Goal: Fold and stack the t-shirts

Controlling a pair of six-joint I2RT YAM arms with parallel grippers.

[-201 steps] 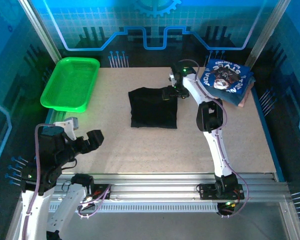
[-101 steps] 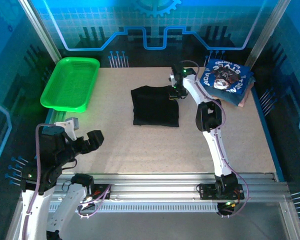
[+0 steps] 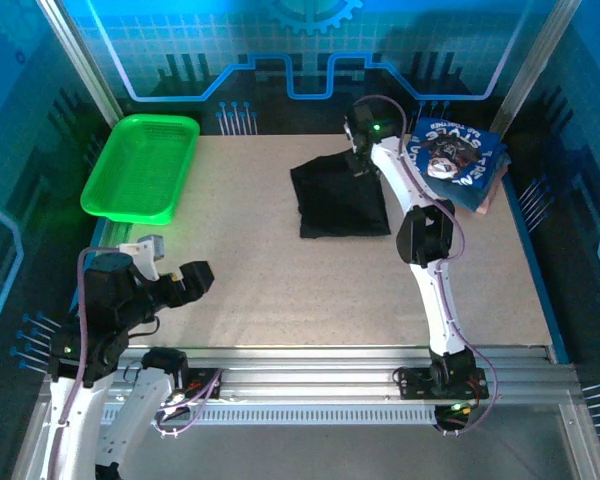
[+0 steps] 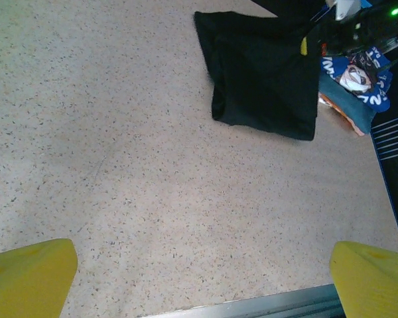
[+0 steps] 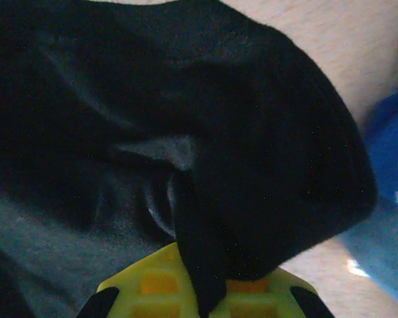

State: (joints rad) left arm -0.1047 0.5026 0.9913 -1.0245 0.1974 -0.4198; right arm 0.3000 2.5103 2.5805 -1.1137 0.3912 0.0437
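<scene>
Right end effector [image 3: 357, 163] is clamped shut on the far corner of the black t-shirt [image 3: 342, 205]; on my wrist feed the cloth bunches right between its jaws. The rest of the shirt spreads toward me across the far middle of the table [image 3: 280, 290], just left of the folded blue t-shirts [image 3: 458, 160]. Left end effector [image 3: 192, 282] hangs wide open at near left, well apart from the shirt.
</scene>
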